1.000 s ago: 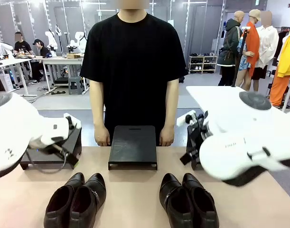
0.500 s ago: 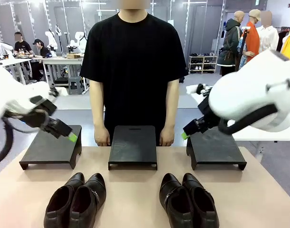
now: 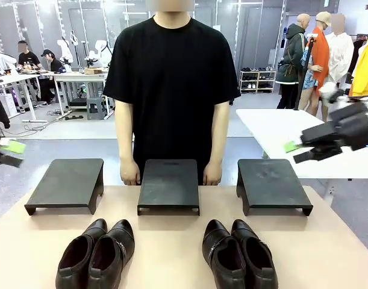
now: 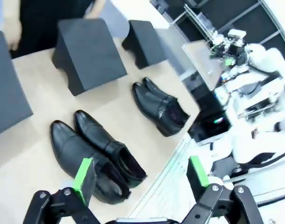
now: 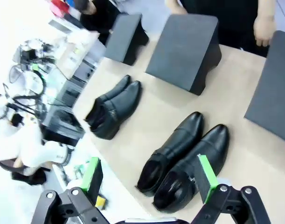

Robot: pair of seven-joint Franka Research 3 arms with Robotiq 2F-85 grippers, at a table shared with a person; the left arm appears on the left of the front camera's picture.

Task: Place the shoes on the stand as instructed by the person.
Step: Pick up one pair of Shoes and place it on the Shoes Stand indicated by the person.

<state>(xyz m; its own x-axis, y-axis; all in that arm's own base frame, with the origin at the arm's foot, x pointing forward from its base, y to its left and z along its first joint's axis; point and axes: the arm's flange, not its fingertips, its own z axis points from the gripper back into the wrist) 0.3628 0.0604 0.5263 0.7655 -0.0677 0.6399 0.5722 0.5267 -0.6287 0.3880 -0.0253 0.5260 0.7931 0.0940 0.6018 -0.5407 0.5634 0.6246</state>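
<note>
Shoes point(image 3: 98, 253) on the tabletop point(image 3: 171, 241)

The left pair point(image 3: 98, 256) and right pair point(image 3: 239, 256) sit before three stands point(image 3: 169, 180), toes toward the person point(image 3: 171, 78). The left hand point(image 4: 141, 175) and right hand point(image 5: 148, 176) hang wide open, gripping nothing

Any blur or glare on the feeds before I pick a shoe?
Front view: shoes and stands sharp and evenly lit; right gripper blurred near the picture's edge. Left wrist view: soft and tilted, pale highlights on the glossy leather. Right wrist view: softer, washed out at the upper left.
</note>
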